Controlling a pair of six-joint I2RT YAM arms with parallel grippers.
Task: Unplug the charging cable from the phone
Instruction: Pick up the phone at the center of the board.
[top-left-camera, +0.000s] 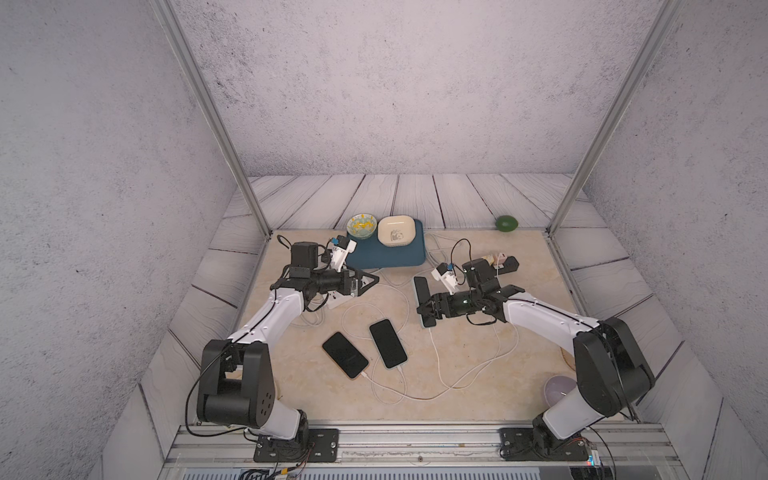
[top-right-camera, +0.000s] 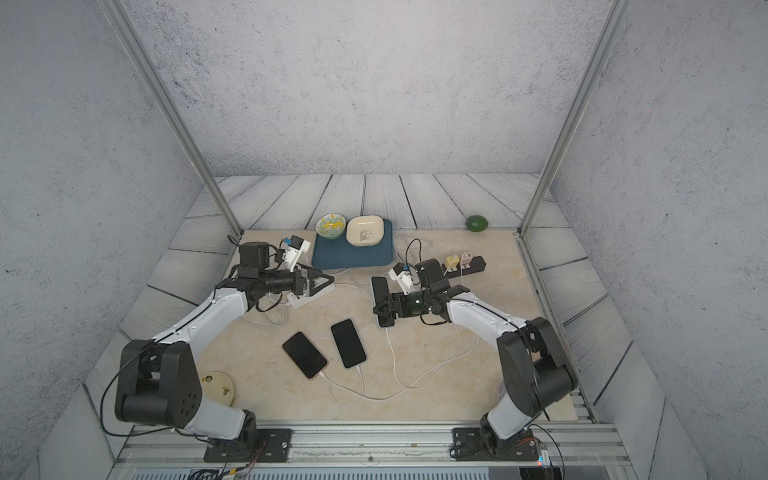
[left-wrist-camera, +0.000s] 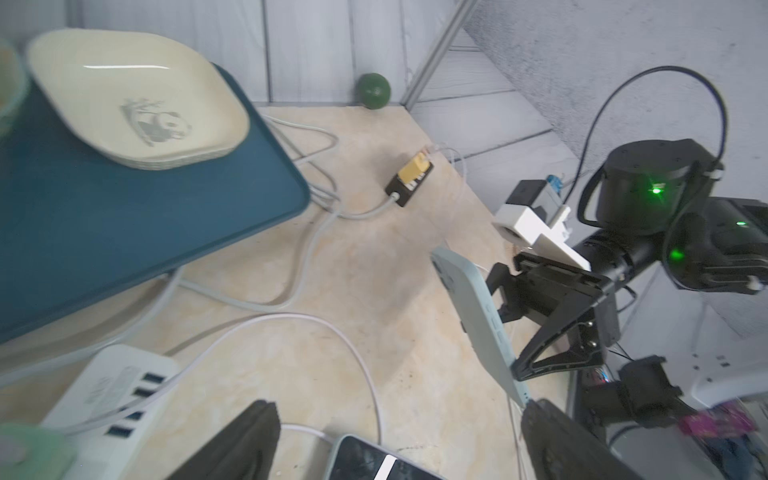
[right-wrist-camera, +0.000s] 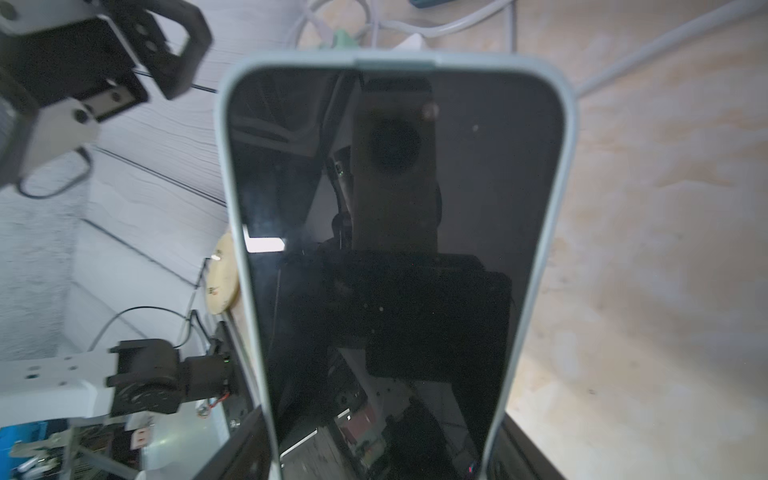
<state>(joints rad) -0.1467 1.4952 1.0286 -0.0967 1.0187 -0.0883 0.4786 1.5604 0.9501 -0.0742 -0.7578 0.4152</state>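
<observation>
A phone (top-left-camera: 423, 291) in a pale blue-grey case is tilted up off the table. My right gripper (top-left-camera: 424, 308) is shut on the phone's two long edges. Its dark screen (right-wrist-camera: 395, 249) fills the right wrist view, between the fingers (right-wrist-camera: 245, 449). A white charging cable (top-left-camera: 434, 353) runs from the phone's near end and loops over the table. My left gripper (top-left-camera: 368, 281) stands open and empty to the left, apart from the phone. In the left wrist view the case's back (left-wrist-camera: 478, 320) shows. Two more phones (top-left-camera: 345, 354) (top-left-camera: 387, 343) lie flat at the middle, each with a white cable at its near end.
A white USB hub (left-wrist-camera: 112, 395) sits under my left gripper. At the back stands a blue tray (top-left-camera: 374, 259) with a panda dish (top-left-camera: 397, 232) and a bowl (top-left-camera: 361, 226). A black power strip (top-left-camera: 505, 262) and a green ball (top-left-camera: 506, 223) are back right. Cables loop across the middle.
</observation>
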